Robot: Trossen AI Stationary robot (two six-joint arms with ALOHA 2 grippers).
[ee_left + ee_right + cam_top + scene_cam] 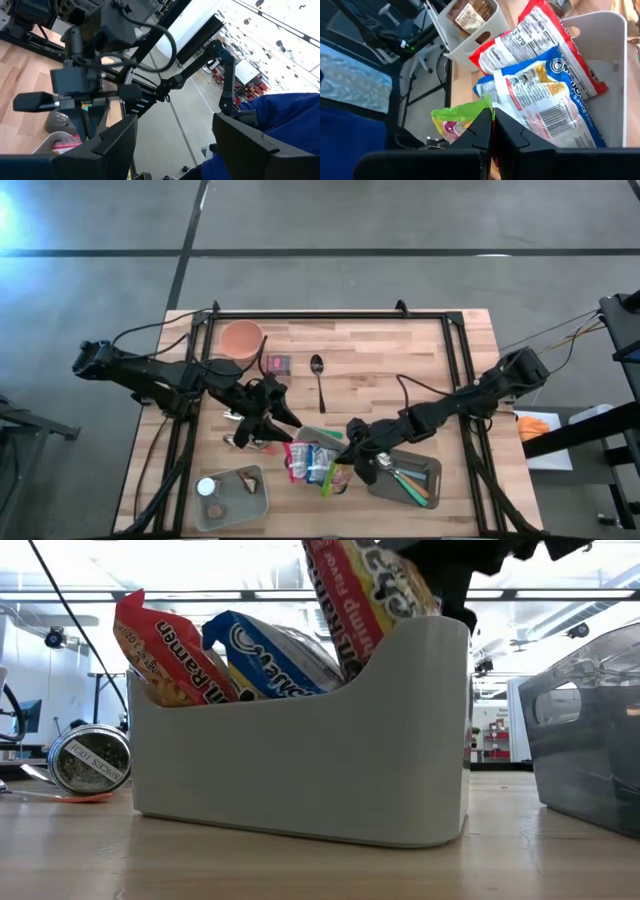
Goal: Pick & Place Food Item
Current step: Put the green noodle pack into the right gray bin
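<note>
Right gripper (492,131): fingers pressed together, pinching the top edge of a green and yellow snack packet (462,116); positioned over the near end of the white plastic bin (322,436).
Snack packet: upright and tilted, its lower part inside the white bin; in the low view it stands above the bin rim (372,602).
Bin contents: a red ramen packet (540,37) and a blue and white noodle packet (555,92), lying against each other.
Left gripper (268,418): fingers spread apart, nothing between them; just left of the white bin.
Grey tray (430,470): right of the bin, holding cutlery.
Other items: orange bowl (241,338), metal spoon (318,380), round spice tin (90,760).
</note>
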